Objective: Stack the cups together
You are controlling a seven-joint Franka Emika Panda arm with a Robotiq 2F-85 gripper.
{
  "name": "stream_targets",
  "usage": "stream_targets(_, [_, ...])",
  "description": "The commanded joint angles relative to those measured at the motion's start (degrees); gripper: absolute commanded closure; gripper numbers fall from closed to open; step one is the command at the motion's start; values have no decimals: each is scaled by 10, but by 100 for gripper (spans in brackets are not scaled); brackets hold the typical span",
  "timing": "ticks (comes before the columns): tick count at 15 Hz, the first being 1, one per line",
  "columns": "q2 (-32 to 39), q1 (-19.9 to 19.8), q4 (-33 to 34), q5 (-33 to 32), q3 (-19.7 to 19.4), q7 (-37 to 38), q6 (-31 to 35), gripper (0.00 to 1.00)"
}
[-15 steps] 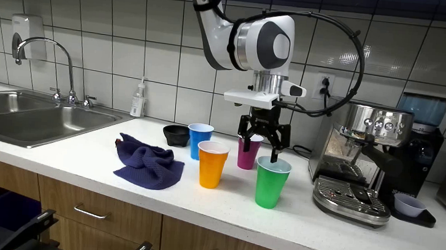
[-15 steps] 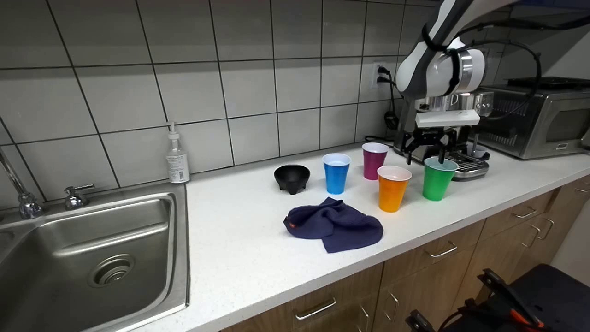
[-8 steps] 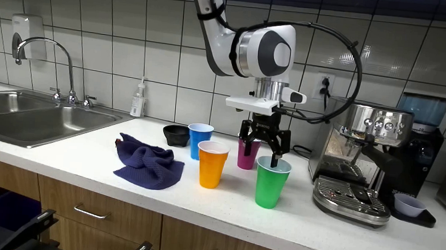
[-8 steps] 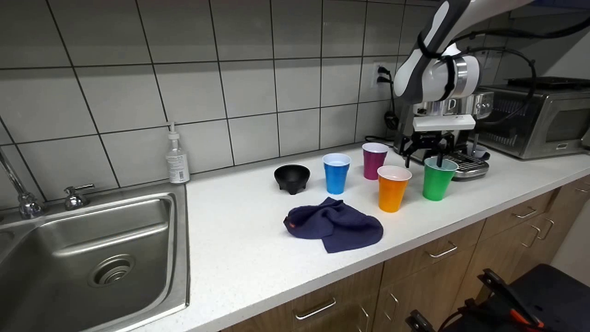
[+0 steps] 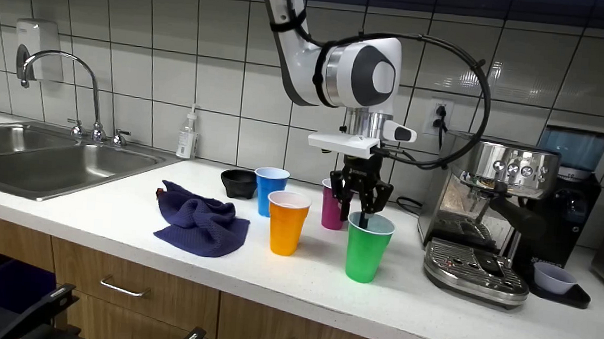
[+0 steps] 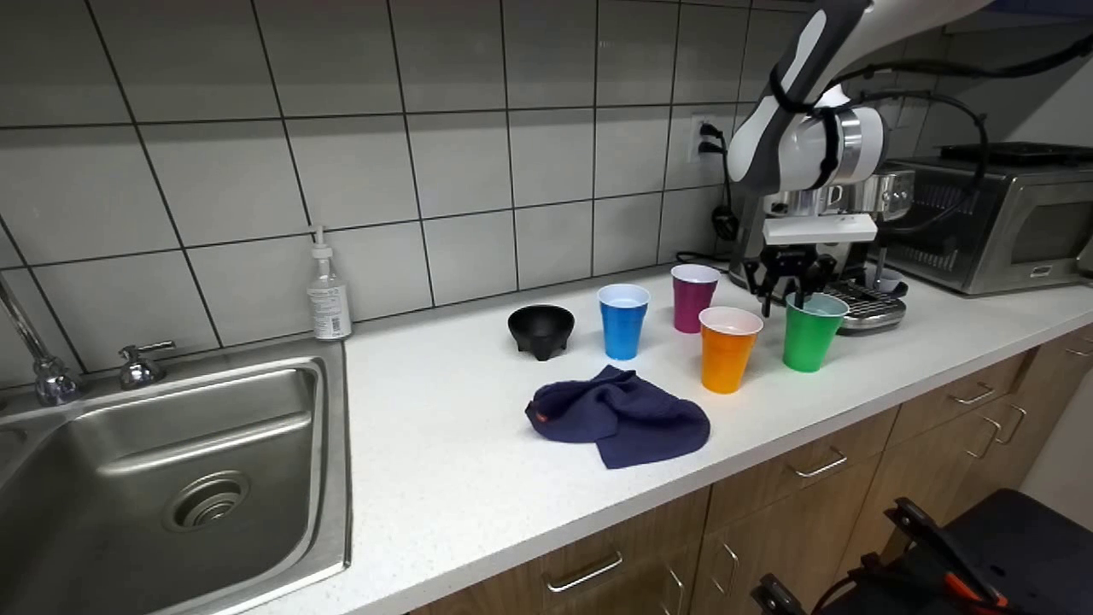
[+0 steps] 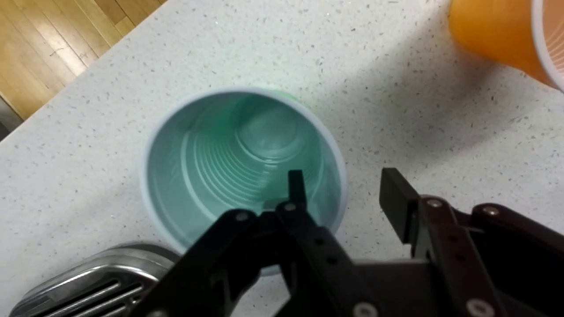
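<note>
The green cup stands upright near the counter's front right. My gripper straddles its rim in the wrist view: one finger reaches inside the cup, the other hangs outside it. The jaws are partly closed, with a gap on both sides of the wall, so nothing is gripped. Left of it in an exterior view stands the orange cup, upright. Behind these are the blue cup and the magenta cup, each upright and apart. In an exterior view, my gripper partly covers the magenta cup.
A crumpled dark blue cloth lies in front of the blue cup, and a black bowl sits beside that cup. The coffee machine stands close to the green cup. A sink is set in the counter.
My gripper has come down a little, and one finger dips into the green cup. Its jaws have drawn closer together. The cups have stayed where they were.
</note>
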Motion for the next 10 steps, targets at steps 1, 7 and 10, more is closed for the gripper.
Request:
stream_targets(1, [-2, -3, 13, -1, -2, 11, -20, 80])
stream_targets(7, [-27, 2, -12, -14, -12, 14, -11, 100])
stream_targets(10, [-54, 6, -37, -21, -15, 13, -5, 99])
